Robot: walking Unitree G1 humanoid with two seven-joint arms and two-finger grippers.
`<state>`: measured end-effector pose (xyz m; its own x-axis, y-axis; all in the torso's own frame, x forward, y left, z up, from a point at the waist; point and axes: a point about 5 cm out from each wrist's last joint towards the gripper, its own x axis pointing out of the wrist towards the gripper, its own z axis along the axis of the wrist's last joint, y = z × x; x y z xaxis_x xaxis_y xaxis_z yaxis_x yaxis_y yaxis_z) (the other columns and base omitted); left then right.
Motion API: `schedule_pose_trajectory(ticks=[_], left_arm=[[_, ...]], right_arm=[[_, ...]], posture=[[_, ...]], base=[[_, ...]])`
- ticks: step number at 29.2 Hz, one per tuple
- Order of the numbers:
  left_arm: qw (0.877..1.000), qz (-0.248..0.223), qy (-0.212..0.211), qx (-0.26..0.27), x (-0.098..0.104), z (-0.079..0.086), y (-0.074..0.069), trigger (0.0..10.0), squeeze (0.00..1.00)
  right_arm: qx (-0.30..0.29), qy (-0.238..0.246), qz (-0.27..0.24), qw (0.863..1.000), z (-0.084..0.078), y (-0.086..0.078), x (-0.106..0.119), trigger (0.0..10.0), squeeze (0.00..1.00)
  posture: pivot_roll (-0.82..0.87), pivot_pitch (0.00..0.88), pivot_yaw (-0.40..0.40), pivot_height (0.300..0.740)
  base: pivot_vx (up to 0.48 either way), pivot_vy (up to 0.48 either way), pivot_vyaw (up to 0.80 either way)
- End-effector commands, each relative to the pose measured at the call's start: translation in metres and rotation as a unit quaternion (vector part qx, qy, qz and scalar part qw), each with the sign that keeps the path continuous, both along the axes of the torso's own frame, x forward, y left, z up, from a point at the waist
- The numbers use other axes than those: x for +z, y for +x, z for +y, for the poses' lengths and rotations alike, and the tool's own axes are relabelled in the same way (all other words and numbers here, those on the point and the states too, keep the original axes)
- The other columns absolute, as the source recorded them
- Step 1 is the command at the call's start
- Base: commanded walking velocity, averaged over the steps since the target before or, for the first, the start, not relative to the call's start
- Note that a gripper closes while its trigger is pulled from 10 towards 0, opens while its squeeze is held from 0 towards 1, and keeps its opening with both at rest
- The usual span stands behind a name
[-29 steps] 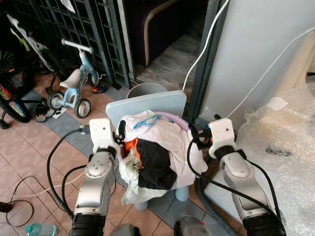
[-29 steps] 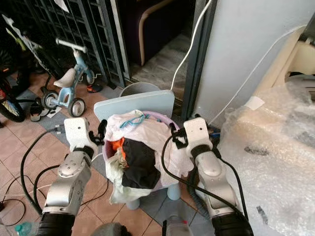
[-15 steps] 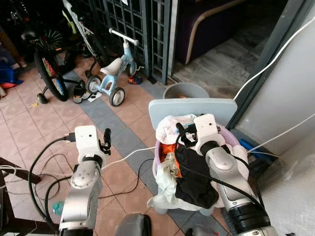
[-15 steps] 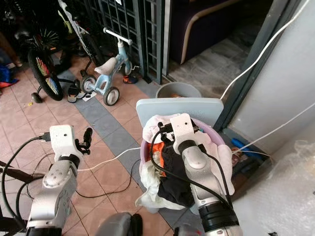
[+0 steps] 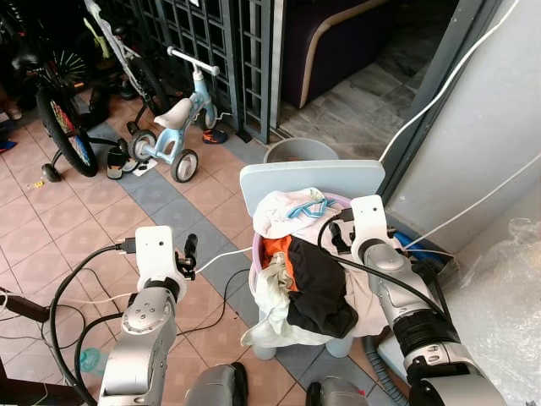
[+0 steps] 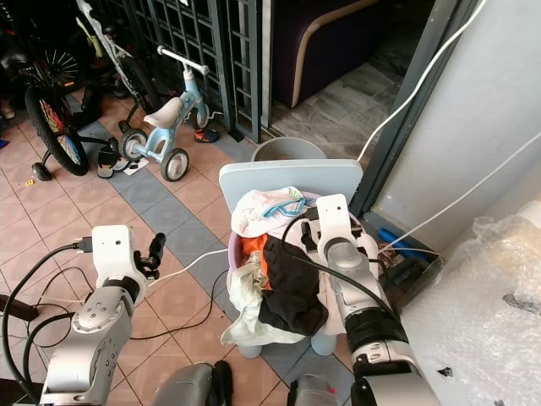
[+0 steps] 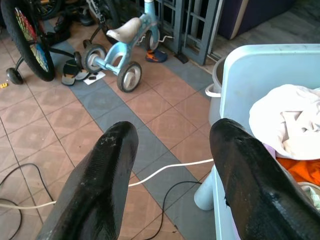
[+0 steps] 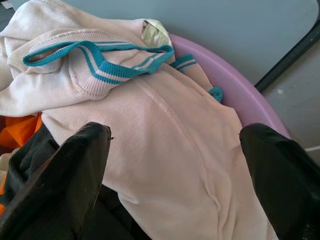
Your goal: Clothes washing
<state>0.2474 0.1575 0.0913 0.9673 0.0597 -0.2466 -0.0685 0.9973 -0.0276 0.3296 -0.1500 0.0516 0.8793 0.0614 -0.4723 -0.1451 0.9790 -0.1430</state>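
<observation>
Your right end effector (image 8: 175, 165) hangs just above the heap of clothes, its two black fingers (image 8: 65, 175) spread wide over a white shirt with teal-striped trim (image 8: 150, 125). That shirt tops a pile sitting in a pink laundry basin (image 8: 235, 95), and the basin rests on a pale blue child's chair (image 5: 308, 179) standing on the tiled floor (image 5: 76, 228). In the head views you can see an orange garment (image 5: 283, 252) and a black garment (image 5: 317, 288) lower in the pile, with a pale cloth (image 5: 270, 304) draping over the basin's front edge. Your left end effector (image 7: 172, 165) is well apart from the pile, out over the floor to the robot's left of the chair, its fingers (image 7: 105, 175) also parted and gripping nothing. A white cable (image 7: 165, 170) runs across the tiles below it. Behind stand a blue tricycle (image 5: 173, 127), a bicycle (image 5: 59, 127), a grey bucket (image 5: 300, 150) just behind the chair back, and a metal grille (image 5: 211, 42).
</observation>
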Motion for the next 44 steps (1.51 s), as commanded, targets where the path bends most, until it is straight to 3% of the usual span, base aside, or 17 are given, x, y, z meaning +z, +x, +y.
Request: schedule_pose_trajectory(ticks=[1, 3, 4, 5, 11, 26, 44], left_arm=[[1.0, 0.0, 0.001, 0.001, 0.003, 0.001, -0.002, 10.0, 0.0], [1.0, 0.0, 0.004, 0.0, 0.003, 0.002, -0.006, 10.0, 0.0], [1.0, 0.002, 0.006, 0.004, 0.003, 0.004, -0.008, 10.0, 0.0], [1.0, 0.002, 0.008, 0.007, 0.003, 0.005, -0.01, 10.0, 0.0], [1.0, 0.007, 0.006, 0.02, 0.004, 0.004, -0.019, 10.0, 0.0], [0.999, 0.01, 0.009, 0.03, 0.003, 0.004, -0.019, 10.0, 0.0], [0.999, 0.005, 0.017, 0.034, 0.003, 0.002, -0.013, 10.0, 0.0]], right_arm=[[0.032, 0.0, -0.006, 0.999, 0.008, 0.004, 0.003, 10.0, 0.0], [0.059, -0.006, -0.008, 0.998, 0.014, 0.006, 0.004, 10.0, 0.0], [0.082, -0.007, -0.011, 0.997, 0.019, 0.008, 0.005, 5.6, 0.0], [0.089, -0.009, -0.01, 0.996, 0.022, 0.009, 0.005, 0.2, 0.0], [0.099, -0.015, -0.016, 0.995, 0.036, 0.012, 0.005, 0.0, 0.0], [0.067, 0.013, 0.059, 0.996, 0.032, -0.011, -0.027, 0.0, 0.0], [0.063, 0.025, 0.049, 0.996, 0.031, -0.01, -0.024, 0.0, 0.0]], posture=[[0.1, 0.185, 0.029, 0.74], [0.11, 0.197, 0.025, 0.74], [0.11, 0.206, 0.02, 0.74], [0.12, 0.216, 0.015, 0.74], [0.13, 0.234, 0.005, 0.74], [0.12, 0.237, -0.01, 0.74], [0.11, 0.212, -0.027, 0.74]], base=[[0.0, 0.0, 0.0], [0.0, 0.0, 0.0], [0.0, 0.0, 0.0], [0.0, 0.0, 0.0], [0.0, 0.0, 0.0], [0.0, 0.0, 0.0], [0.0, 0.0, 0.0]])
